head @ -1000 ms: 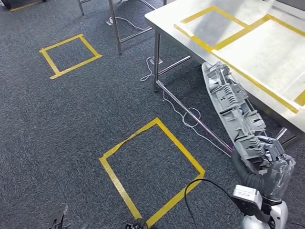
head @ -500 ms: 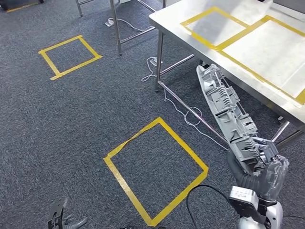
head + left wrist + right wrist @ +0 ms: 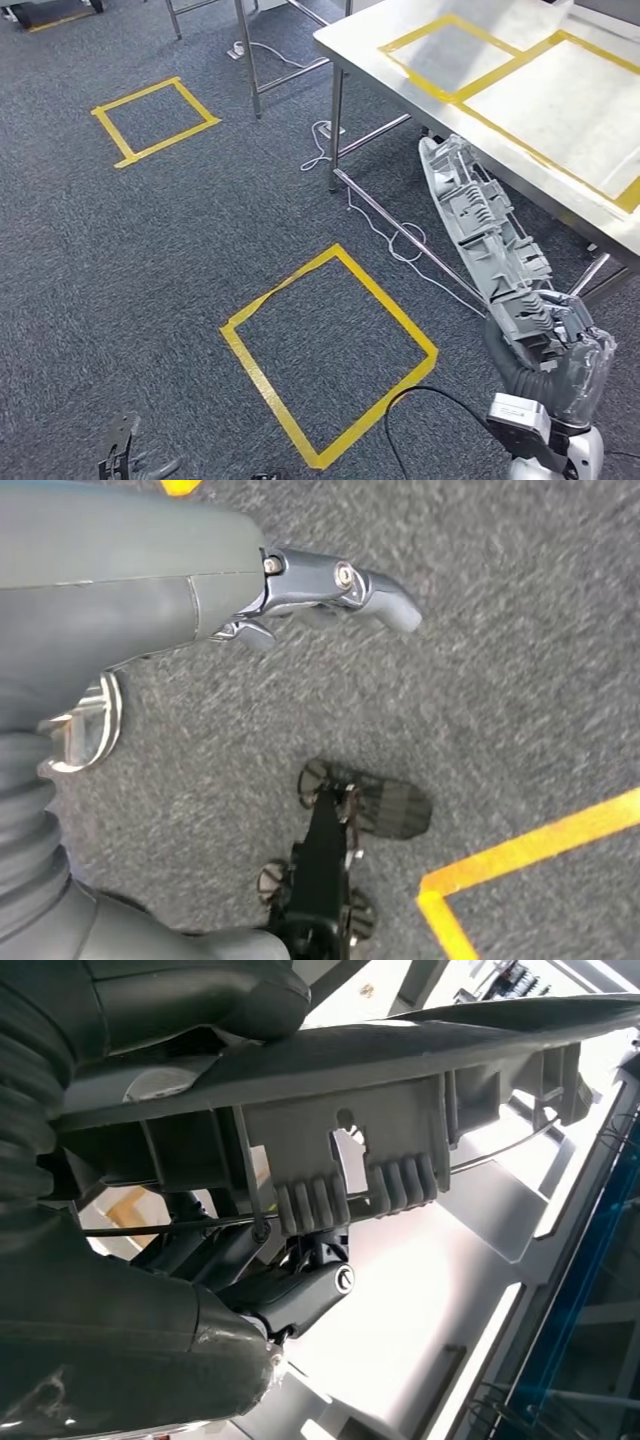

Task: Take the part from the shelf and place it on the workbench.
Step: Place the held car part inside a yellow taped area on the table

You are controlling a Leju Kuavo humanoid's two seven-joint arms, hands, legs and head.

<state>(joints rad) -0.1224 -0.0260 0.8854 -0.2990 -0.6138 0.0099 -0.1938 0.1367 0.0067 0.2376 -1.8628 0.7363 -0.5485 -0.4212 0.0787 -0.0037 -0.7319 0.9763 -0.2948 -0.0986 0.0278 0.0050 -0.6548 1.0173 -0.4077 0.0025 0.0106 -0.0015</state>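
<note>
Head view: right hand wrapped round the near end of the long grey part | long axis runs up and away toward the surface edge, far tip just below it | left hand hangs low, empty, fingers apart.

Right hand: grey, clear plastic wrap, ribbed black cuff, silver wrist block, black cable. Left hand: grey shell, dark metal fingers, visible screws.
</note>
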